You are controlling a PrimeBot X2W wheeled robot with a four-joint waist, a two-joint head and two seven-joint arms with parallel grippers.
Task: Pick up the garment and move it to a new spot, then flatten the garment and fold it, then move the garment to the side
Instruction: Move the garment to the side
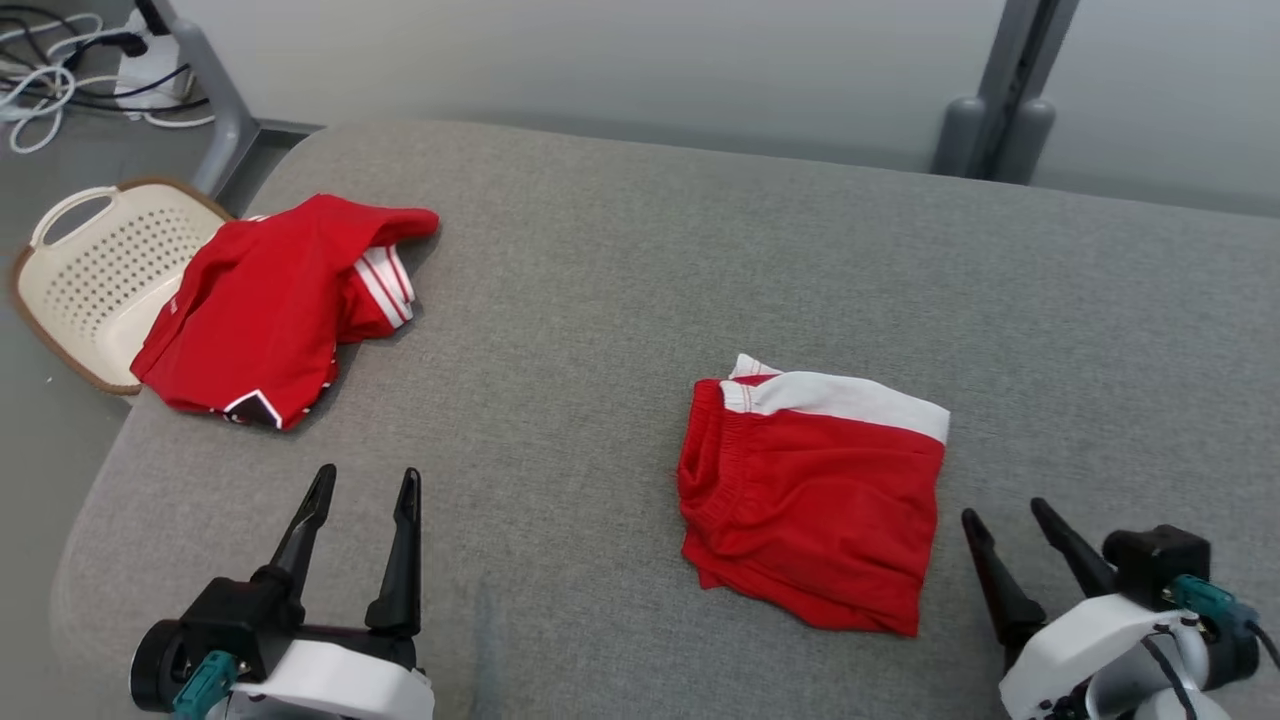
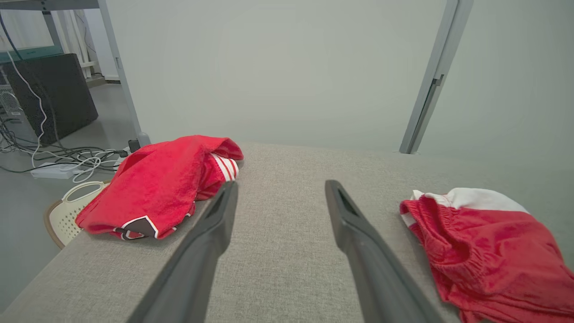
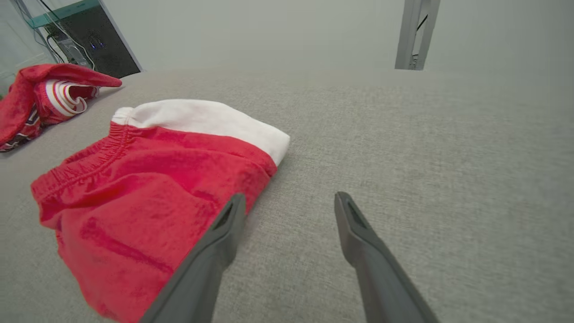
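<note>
Folded red shorts [image 1: 810,500], w/ a white band along the far edge and the elastic waist turned to the L, are seen lying flat on a grey padded table [image 1: 600,250]; nothing is gripped. The R gripper [image 1: 1004,510] is held just beside the shorts' near-R corner, its two dark fingers parted and empty, tips pointed away from the robot. In the R wrist view one finger [image 3: 210,251] is seen overlapping the shorts' red edge, but whether cloth is touched can't be told. The L gripper [image 1: 367,475] is held well to the L of the shorts, about level w/ their near edge, jaws likewise spread wide w/ only bare table cover btwn them. A second red garment [image 1: 260,310], crumpled, w/ red-and-white striped trim and a small dark patch edged in white, is seen far to the L of the shorts and further back, draped over the table's edge. Beyond it, further L of the shorts, a cream perforated basket [image 1: 95,270] w/ a brown rim is seen on the floor, partly hidden behind that garment. Behind the shorts, past the table's far edge, a grey post [image 1: 1010,90] is set against a pale wall. Far L and back from the shorts, white and black cables [image 1: 50,70] are seen tangled on the floor.
</note>
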